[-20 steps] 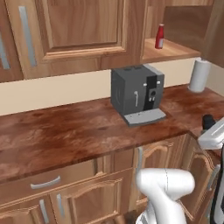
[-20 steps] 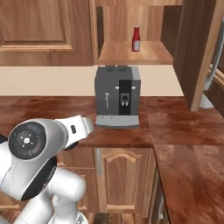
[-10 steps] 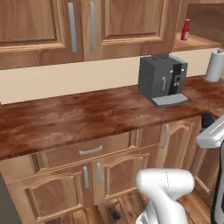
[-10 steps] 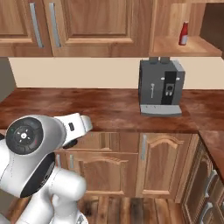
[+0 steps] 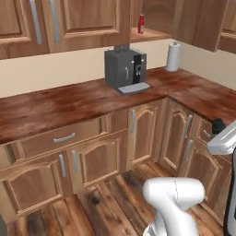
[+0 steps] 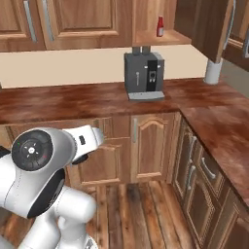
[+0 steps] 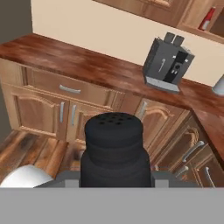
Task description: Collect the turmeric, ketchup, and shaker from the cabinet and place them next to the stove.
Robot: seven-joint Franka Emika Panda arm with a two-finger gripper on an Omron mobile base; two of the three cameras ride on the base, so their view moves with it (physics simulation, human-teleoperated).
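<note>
A dark, near-black shaker (image 7: 113, 148) with a ring of holes in its top stands close in front of the hand camera, and my gripper (image 7: 114, 177) is shut on it; its fingertips are hidden behind the shaker. The ketchup (image 5: 141, 24) (image 6: 159, 26) (image 7: 209, 17), a slim red bottle, stands on the shelf of the open wall cabinet (image 5: 154, 35) (image 6: 153, 39), far from the hand. The cabinet's door (image 5: 198, 23) (image 6: 206, 26) is swung open to the right. The turmeric and the stove are out of view.
A dark grey coffee machine (image 5: 125, 69) (image 6: 144, 75) (image 7: 168, 61) stands on the brown L-shaped counter (image 5: 60, 108) (image 6: 63, 99) under the open shelf. A white paper-towel roll (image 5: 173, 56) (image 6: 213, 72) stands in the corner. Base cabinets line the counter, and wooden floor (image 6: 141, 209) lies between them and the base.
The whole picture has shifted in both base views: the base has driven and turned, and now stands farther back from the counter. Nothing on the counter or shelf has itself moved.
</note>
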